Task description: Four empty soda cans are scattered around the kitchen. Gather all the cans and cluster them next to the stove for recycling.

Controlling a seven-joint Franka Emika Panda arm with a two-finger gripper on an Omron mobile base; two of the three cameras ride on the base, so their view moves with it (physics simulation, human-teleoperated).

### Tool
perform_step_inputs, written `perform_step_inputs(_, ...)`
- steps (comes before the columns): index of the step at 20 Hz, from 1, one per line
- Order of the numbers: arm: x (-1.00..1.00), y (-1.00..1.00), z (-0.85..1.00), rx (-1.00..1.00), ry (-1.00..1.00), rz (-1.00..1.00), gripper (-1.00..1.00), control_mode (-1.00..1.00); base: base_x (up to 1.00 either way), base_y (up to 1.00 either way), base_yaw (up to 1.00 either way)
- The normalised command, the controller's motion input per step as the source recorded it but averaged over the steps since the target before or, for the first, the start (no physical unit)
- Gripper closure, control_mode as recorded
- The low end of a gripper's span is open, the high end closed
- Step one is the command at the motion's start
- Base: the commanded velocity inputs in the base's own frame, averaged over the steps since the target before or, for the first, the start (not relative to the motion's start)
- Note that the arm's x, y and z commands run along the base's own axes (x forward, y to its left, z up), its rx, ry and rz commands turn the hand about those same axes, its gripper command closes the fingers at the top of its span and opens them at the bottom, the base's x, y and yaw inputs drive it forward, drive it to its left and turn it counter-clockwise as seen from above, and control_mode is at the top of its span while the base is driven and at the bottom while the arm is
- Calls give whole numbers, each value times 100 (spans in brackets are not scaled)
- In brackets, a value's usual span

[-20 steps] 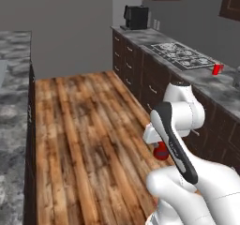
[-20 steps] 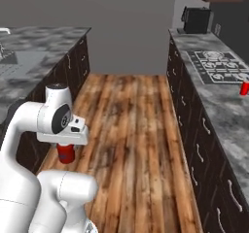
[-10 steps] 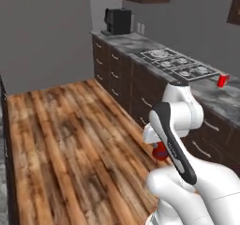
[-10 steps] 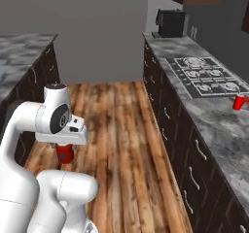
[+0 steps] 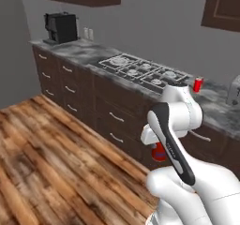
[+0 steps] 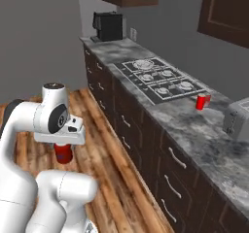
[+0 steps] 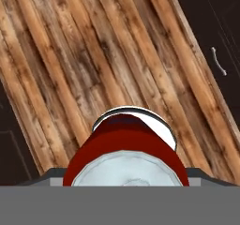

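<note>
Hanging below the hand, the claw (image 6: 63,147) is closed around 1 red soda can (image 6: 63,153), held upright above the wooden floor (image 5: 51,163), out in front of the stove (image 6: 160,79). Two other soda cans stand on the worktop (image 6: 204,130) just beside the stove, between it and the toaster (image 6: 238,119).

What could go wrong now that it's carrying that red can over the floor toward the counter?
The held can hangs low under the hand, over the wooden floor; if the grip slips, it would likely roll away. It also rides below the counter edge, so it could bump the drawer fronts unless raised. Setting it down by the stove could topple the cans already there.
</note>
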Motion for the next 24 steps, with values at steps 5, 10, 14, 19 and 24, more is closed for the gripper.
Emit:
perform_step_inputs(5, 0, 0, 0, 0, 0, 0, 100, 100, 71, 0, -57)
perform_step_inputs(10, 0, 0, 0, 0, 0, 0, 100, 100, 62, 7, -62)
perform_step_inputs(14, 0, 0, 0, 0, 0, 0, 100, 100, 50, 36, -64)
perform_step_inputs(19, 0, 0, 0, 0, 0, 0, 100, 100, 33, 60, -62)
perform_step_inputs(24, 0, 0, 0, 0, 0, 0, 100, 100, 56, 81, -49)
